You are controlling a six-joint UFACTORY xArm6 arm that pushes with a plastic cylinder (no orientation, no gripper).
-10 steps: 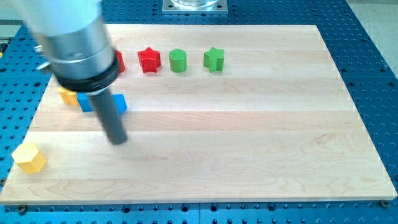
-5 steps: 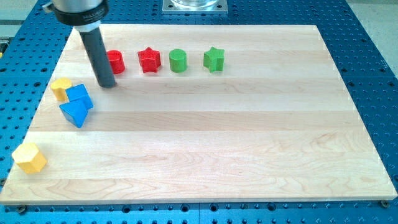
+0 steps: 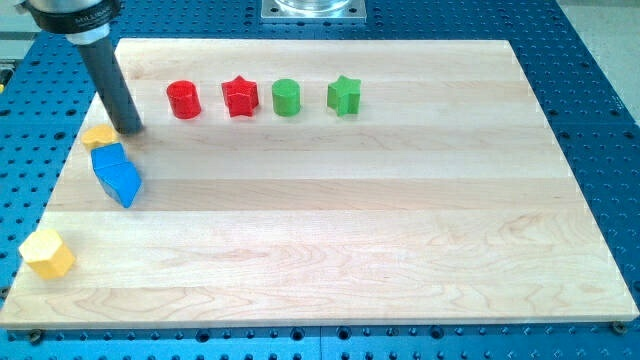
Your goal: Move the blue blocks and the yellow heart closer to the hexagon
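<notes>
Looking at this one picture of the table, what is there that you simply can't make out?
- Yellow heart, camera view: my tip and the rod cover its right side, so contact is unclear.
- Two blue blocks: pressed together; their separate shapes and the seam are hard to tell.
- The arm above the rod: cut off by the view's top edge.
- Yellow hexagon: its far faces are hidden.

Straight dark grey rod, matte, round section; my tip (image 3: pixel 128 129) blunt; black ribbed collar, silver housing above at frame edge.
</notes>
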